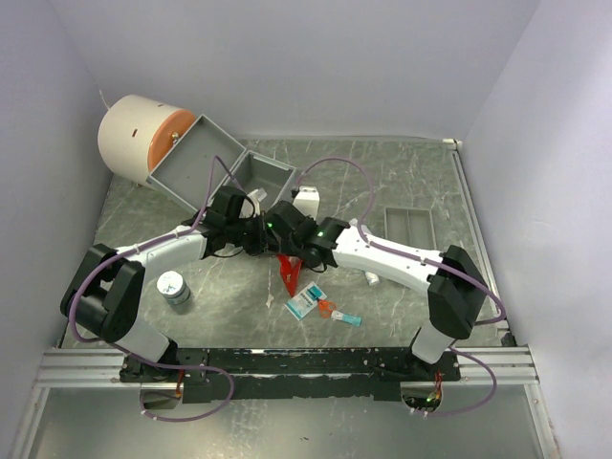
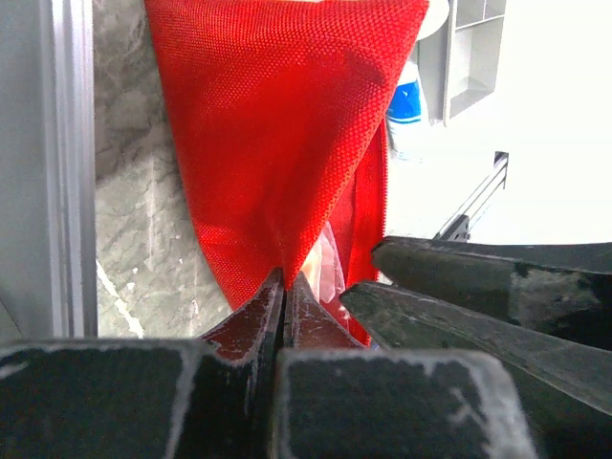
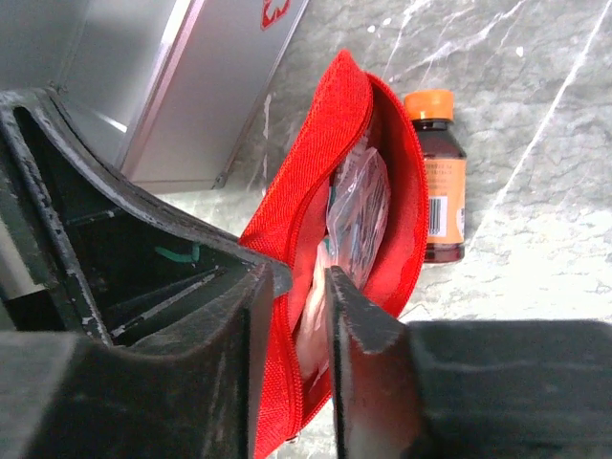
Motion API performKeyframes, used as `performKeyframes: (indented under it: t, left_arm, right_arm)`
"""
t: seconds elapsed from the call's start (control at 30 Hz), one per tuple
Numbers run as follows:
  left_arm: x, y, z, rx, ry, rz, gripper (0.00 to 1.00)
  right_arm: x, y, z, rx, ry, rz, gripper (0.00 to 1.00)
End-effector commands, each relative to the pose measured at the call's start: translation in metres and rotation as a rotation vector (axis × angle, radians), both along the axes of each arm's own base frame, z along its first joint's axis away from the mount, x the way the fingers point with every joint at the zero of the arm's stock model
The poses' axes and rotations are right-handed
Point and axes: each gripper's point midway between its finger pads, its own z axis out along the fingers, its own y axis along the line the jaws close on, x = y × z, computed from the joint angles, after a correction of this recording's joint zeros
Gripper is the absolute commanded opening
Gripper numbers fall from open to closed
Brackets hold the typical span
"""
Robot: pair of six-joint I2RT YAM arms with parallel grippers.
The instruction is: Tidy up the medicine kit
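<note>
Grey marble-patterned tabletop point(image 1: 402, 182), enclosed by plain white walls. An open grey case point(image 1: 215, 163) stands at the far left, touching a white and orange cylinder point(image 1: 139, 139) behind it.

Both arms meet over the middle of the tabletop. The red pouch point(image 1: 287, 271) hangs between them, just in front of the case.

Left tool point(image 2: 285, 282): jaws pressed together on a fold of the pouch's red fabric, no gap visible.

Right tool point(image 3: 295, 287): jaws slightly apart at the rim of the pouch's open mouth, one finger on each side of the rim. The pouch gapes open; a clear plastic packet point(image 3: 359, 206) sits inside.

A brown bottle point(image 3: 442, 182) with an orange cap lies on the tabletop just beside the pouch.

Loose items on the tabletop:
- a white jar point(image 1: 173, 287), near the left arm
- a blue and white packet point(image 1: 304, 303), in front of the pouch
- a grey tray point(image 1: 411, 227), to the right, well apart from the pouch
</note>
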Motion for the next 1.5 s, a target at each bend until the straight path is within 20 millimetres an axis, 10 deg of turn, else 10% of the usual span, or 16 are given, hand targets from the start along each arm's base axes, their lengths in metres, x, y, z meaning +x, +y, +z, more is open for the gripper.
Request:
performKeyframes:
  t: [0.0,0.4,0.7,1.1,1.47]
  left_arm:
    - [0.003,-0.008,0.011,-0.028,-0.027,-0.026,0.07]
    - [0.004,-0.005,0.012,-0.008,-0.033,-0.026,0.07]
    - [0.003,-0.001,0.016,0.023,-0.055,-0.041,0.07]
    - [-0.028,0.011,0.048,0.008,-0.125,-0.132,0.07]
    - [-0.036,0.014,0.064,-0.021,-0.16,-0.139,0.07]
  right_arm:
    - [-0.014,-0.006,-0.022,-0.025,0.077,-0.005,0.25]
    - [-0.005,0.017,-0.001,0.117,0.043,0.078,0.18]
    - [-0.014,-0.018,0.033,0.224,-0.025,0.04,0.37]
    - [-0.069,-0.099,-0.041,0.098,0.099,-0.052,0.47]
    - [-0.104,-0.052,-0.078,0.226,0.246,0.246,0.46]
